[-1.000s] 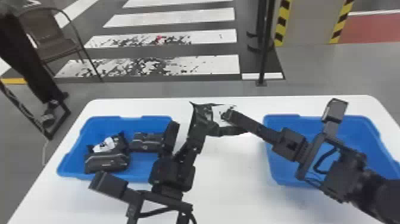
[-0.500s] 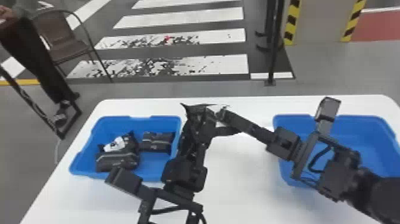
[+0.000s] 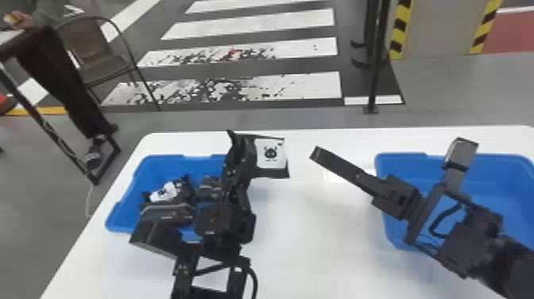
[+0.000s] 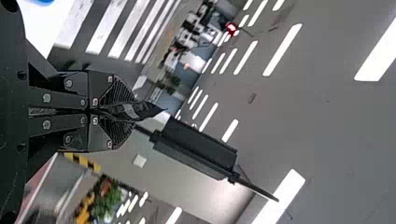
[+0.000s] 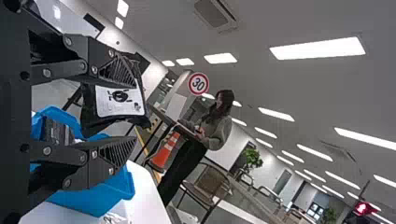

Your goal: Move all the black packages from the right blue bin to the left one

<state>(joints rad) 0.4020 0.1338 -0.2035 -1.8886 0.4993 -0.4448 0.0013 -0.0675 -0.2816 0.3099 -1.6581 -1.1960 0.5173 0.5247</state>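
My left gripper (image 3: 234, 167) stands above the right side of the left blue bin (image 3: 123, 214), holding a black package (image 3: 254, 155) with a white label. In the left wrist view, the left gripper (image 4: 123, 112) is shut on the dark package (image 4: 144, 111). Several black packages (image 3: 169, 212) lie in the left bin. My right gripper (image 3: 316, 153) hangs left of the right blue bin (image 3: 401, 155), apart from the held package. In the right wrist view, the right gripper (image 5: 133, 112) is open, with the package (image 5: 120, 100) beyond its fingers.
Both bins stand on a white table (image 3: 306, 238), with bare surface between them. A white object (image 3: 341, 175) lies beside the right bin. The right forearm crosses over the right bin's front-left part. A chair (image 3: 95, 51) stands beyond the table's far left.
The right gripper has parted from the package, leaving a gap between them. With the package, the left gripper has shifted left to the left bin's right side. The head view has shifted too.
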